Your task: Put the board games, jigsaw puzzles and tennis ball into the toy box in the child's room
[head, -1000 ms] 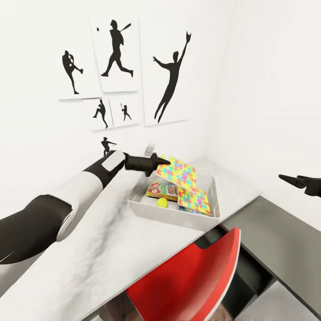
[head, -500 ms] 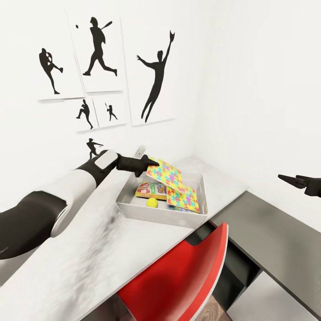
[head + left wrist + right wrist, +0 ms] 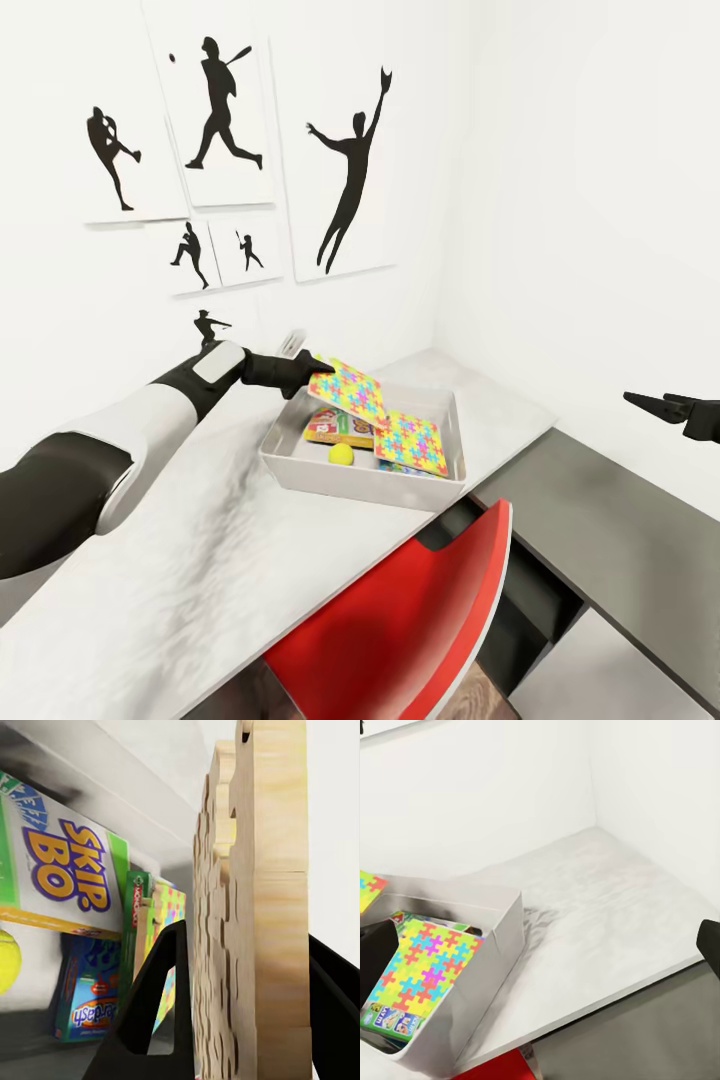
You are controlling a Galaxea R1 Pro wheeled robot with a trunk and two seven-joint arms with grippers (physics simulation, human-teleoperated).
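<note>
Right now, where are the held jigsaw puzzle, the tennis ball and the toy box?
held jigsaw puzzle (image 3: 347, 389), head view, middle of its colourful face.
tennis ball (image 3: 341, 454), head view, centre of the ball.
toy box (image 3: 350, 484), head view, its near outer wall.

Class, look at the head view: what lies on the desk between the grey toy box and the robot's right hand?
Nothing: in the head view, bare pale desk top runs from the light grey toy box toward the right hand, which hovers beyond the edge.
</note>
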